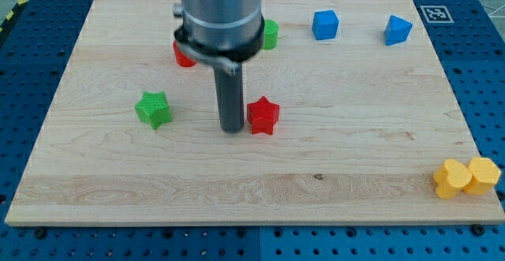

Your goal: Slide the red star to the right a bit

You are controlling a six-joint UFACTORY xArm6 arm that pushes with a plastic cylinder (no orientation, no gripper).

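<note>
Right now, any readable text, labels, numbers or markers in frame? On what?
No words, brands or numbers can be read anywhere.
One sign only: a black-and-white square fiducial marker on the blue table surface just outside the wooden board's top right corner in the view; it is a pattern, not text.
The blocks, including the red star, and my tip just left of that star carry no lettering.
</note>
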